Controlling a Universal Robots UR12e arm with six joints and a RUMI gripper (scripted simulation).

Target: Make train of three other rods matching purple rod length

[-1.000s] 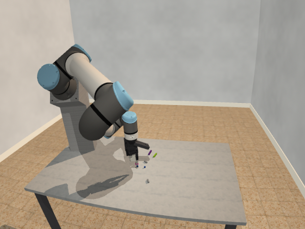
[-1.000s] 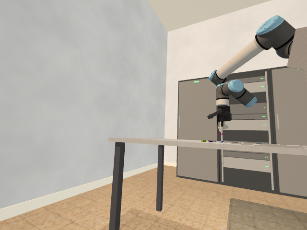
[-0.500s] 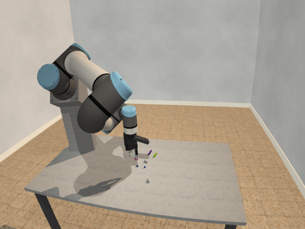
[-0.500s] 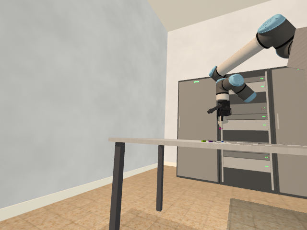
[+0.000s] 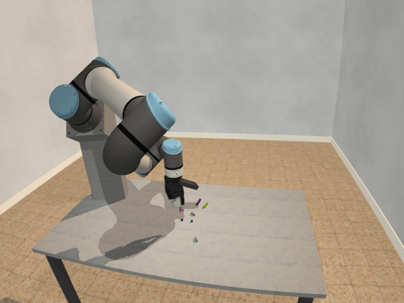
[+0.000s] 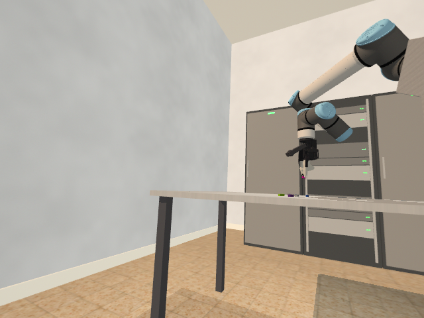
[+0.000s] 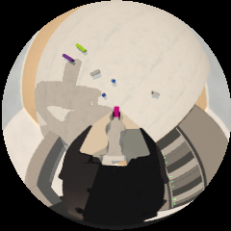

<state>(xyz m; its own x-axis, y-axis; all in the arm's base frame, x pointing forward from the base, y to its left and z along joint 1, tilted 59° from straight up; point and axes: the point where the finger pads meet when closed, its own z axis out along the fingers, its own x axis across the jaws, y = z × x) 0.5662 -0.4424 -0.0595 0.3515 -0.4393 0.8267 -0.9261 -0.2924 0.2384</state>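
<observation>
My gripper (image 5: 180,208) is shut on a short magenta rod (image 7: 115,112) and holds it above the table; the rod also shows at the fingertips in the exterior view (image 6: 303,177). On the table lie the purple rod (image 5: 197,201) and a lime rod (image 5: 204,205) side by side at the back. A grey rod (image 5: 192,214) lies just in front of them. Two small blue rods (image 5: 181,219) (image 5: 191,220) lie below the gripper. A second grey rod (image 5: 195,240) lies apart, nearer the front. In the wrist view the purple rod (image 7: 67,58) and lime rod (image 7: 81,47) are at the upper left.
The robot's pedestal (image 5: 98,169) stands at the table's back left corner. Grey cabinets (image 6: 335,177) stand behind the table in the exterior view. The table's edges are far from the rods.
</observation>
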